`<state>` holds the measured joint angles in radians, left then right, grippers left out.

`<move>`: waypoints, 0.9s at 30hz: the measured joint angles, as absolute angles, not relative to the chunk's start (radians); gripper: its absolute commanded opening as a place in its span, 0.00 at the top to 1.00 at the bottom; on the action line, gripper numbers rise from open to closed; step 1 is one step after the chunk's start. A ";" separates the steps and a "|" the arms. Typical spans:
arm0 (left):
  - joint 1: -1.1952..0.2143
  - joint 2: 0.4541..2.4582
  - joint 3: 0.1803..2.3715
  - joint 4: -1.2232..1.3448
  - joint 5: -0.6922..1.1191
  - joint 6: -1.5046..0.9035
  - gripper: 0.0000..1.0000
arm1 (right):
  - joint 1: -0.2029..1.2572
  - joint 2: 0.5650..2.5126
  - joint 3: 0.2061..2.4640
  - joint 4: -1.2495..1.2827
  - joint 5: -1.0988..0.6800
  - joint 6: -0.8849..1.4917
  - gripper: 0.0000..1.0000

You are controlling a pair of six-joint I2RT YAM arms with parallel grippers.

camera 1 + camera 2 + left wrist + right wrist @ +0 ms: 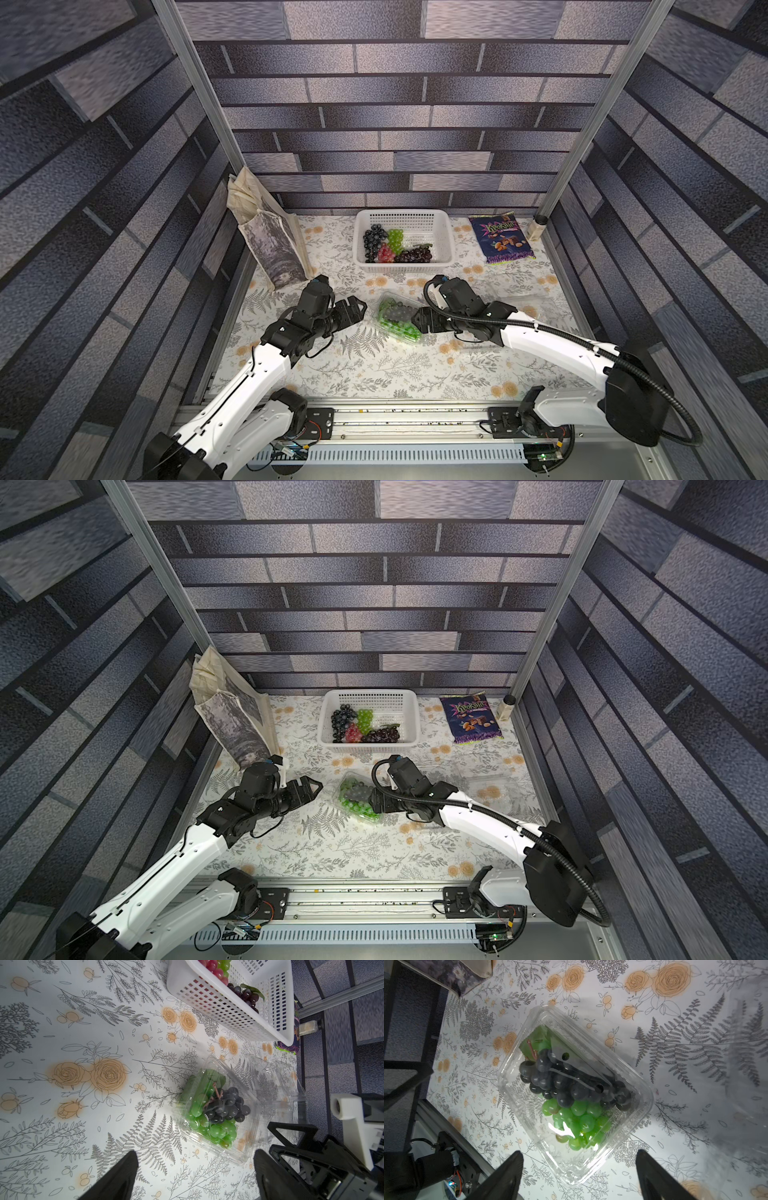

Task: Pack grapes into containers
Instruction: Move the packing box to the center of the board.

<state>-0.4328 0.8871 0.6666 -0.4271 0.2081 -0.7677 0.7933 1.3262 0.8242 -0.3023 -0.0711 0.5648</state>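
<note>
A clear container with its lid down lies mid-table, holding green grapes and black grapes. My left gripper stands open just left of it, fingers wide apart with only tablecloth between them. My right gripper is open at the container's right end; a container corner shows between its fingers with gaps on both sides. More grapes lie in the white basket: black, green, red and dark purple. Empty clear containers sit to the right.
A printed tote bag leans against the left wall. A purple snack packet and a small bottle lie at the back right by the frame post. The arms' metal rail runs along the front edge.
</note>
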 measured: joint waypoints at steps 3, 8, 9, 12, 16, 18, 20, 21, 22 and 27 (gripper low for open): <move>-0.437 0.887 0.678 -0.442 0.205 -0.760 0.09 | 0.784 1.357 0.821 -0.292 -0.075 0.567 0.04; -0.438 0.887 0.684 -0.464 0.204 -0.758 0.09 | 0.782 1.429 0.821 -0.235 -0.104 0.567 0.04; -0.438 0.887 0.686 -0.466 0.203 -0.758 0.09 | 0.782 1.441 0.821 -0.221 -0.112 0.567 0.04; -0.439 0.886 0.687 -0.470 0.201 -0.757 0.09 | 0.782 1.476 0.822 -0.174 -0.133 0.567 0.05; -0.438 0.883 0.687 -0.476 0.200 -0.757 0.09 | 0.782 1.538 0.849 -0.143 -0.160 0.560 0.07; -0.438 0.883 0.688 -0.478 0.200 -0.757 0.09 | 0.782 1.572 0.878 -0.128 -0.175 0.558 0.08; -0.438 0.883 0.687 -0.479 0.200 -0.758 0.09 | 0.782 1.606 0.910 -0.110 -0.192 0.557 0.09; -0.438 0.883 0.688 -0.479 0.200 -0.758 0.09 | 0.782 1.620 0.923 -0.103 -0.198 0.556 0.09; -0.438 0.883 0.687 -0.479 0.200 -0.757 0.09 | 0.782 1.636 0.939 -0.097 -0.205 0.555 0.09; -0.438 0.883 0.687 -0.480 0.197 -0.757 0.09 | 0.789 1.699 0.998 -0.069 -0.235 0.556 0.11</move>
